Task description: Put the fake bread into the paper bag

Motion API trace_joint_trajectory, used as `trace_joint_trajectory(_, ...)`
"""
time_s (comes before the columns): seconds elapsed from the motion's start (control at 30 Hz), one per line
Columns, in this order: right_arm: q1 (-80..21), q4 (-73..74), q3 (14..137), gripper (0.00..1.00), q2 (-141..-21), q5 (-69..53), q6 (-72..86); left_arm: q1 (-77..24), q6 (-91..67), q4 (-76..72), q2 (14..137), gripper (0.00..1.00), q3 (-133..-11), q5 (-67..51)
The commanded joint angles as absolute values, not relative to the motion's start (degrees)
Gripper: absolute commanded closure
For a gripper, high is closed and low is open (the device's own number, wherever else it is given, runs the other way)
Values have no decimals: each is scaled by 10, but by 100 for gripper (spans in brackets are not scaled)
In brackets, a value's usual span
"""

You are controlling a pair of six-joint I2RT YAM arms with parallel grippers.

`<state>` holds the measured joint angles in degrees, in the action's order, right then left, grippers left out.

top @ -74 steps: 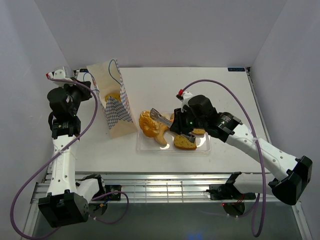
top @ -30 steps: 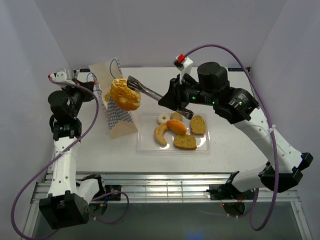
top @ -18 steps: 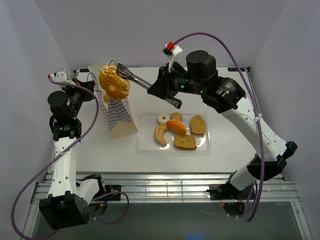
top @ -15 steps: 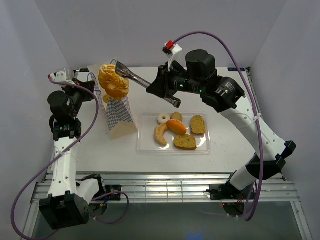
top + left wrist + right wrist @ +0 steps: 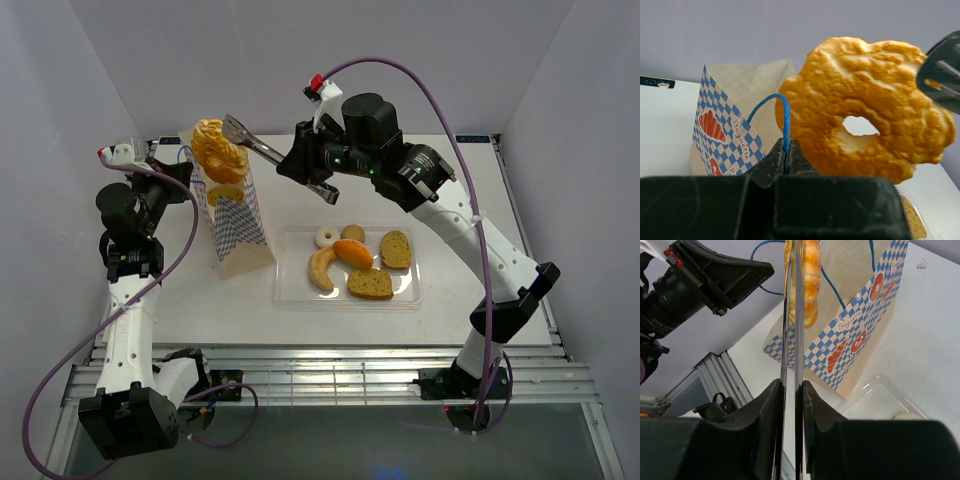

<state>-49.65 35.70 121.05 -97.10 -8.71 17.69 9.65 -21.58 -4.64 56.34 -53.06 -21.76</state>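
The golden-orange twisted ring point(image 5: 220, 148) hangs just above the open mouth of the paper bag point(image 5: 236, 228), pinched in metal tongs point(image 5: 258, 148). My right gripper point(image 5: 312, 172) is shut on the tongs' handles. In the right wrist view the tongs point(image 5: 792, 340) run straight up to the ring point(image 5: 808, 285) over the bag point(image 5: 860, 325). My left gripper point(image 5: 786, 150) is shut on the bag's blue cord handle point(image 5: 783, 112) at the bag's left rim, with the ring point(image 5: 865, 130) close in front of it. An orange shape point(image 5: 226, 195) shows inside the bag's mouth.
A clear plastic tray point(image 5: 400, 300) right of the bag holds a pale crescent point(image 5: 322, 268), an orange oval roll point(image 5: 354, 252), two toast slices point(image 5: 396, 248) point(image 5: 370, 284) and two small buns point(image 5: 326, 237). White walls stand behind and beside the table.
My right arm has lifted the ring out of the tray with the tongs and carried it up and left to above the bag's mouth. The left gripper has kept hold of the handle.
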Motion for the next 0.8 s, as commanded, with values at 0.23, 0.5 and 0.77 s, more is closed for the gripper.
trace_joint_trajectory(0.23, -510, 272, 1230, 92, -982, -23, 192, 99, -222, -57, 548, 100, -529, -237)
trace_joint_trajectory(0.5, -512, 265, 1225, 92, -1000, -27, 188, 98, -221, -57, 548, 100, -529, -236)
trace_joint_trajectory(0.77, -512, 271, 1232, 70, -1014, -37, 183, 99, -221, -57, 550, 100, -528, -236)
